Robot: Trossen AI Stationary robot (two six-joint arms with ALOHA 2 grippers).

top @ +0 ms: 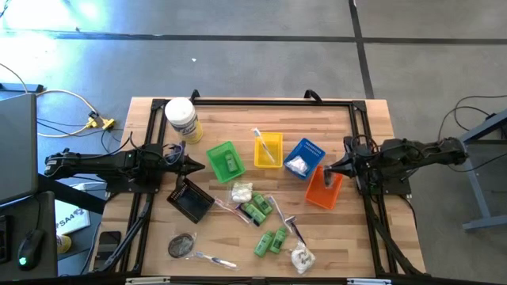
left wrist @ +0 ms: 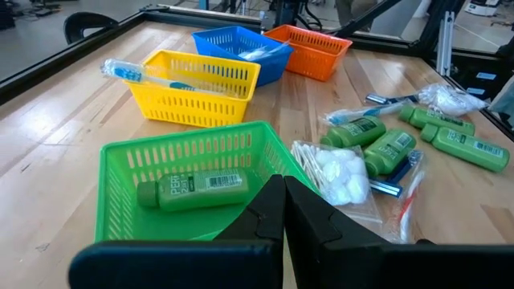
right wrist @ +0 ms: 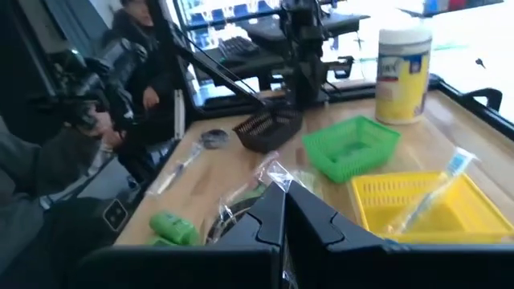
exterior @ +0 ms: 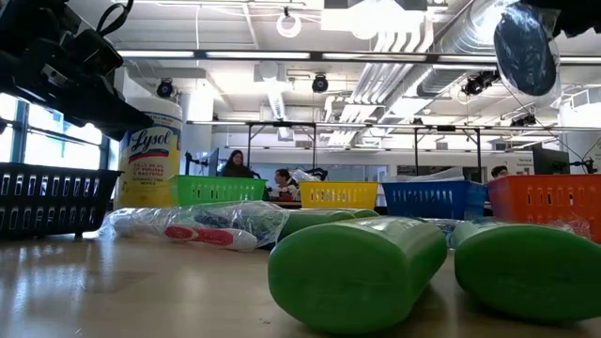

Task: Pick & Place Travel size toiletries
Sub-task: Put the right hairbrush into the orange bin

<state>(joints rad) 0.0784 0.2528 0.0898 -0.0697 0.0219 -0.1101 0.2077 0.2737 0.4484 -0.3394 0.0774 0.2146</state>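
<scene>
Left gripper (top: pixel 200 165): fingers closed, empty, hovering between the black tray (top: pixel 190 201) and the green tray (top: pixel 224 161).
Right gripper (top: pixel 329 168): fingers closed on a dark oval item in a clear plastic bag, above the orange tray (top: pixel 322 190) near the table's right edge.
Trays: green, yellow (top: pixel 268 150), blue (top: pixel 304 157) and orange in a row across the middle.
Sorted: one green tube (left wrist: pixel 191 191) in green tray; toothbrush (top: pixel 262 144) in yellow tray.
Loose toiletries: green tubes (top: pixel 257 210), cotton swab packet (top: pixel 241 191), razor (top: pixel 294 227), clustered toward the front edge.
Open room: bare wood behind the trays, beside the Lysol jar (top: pixel 181 119).
</scene>
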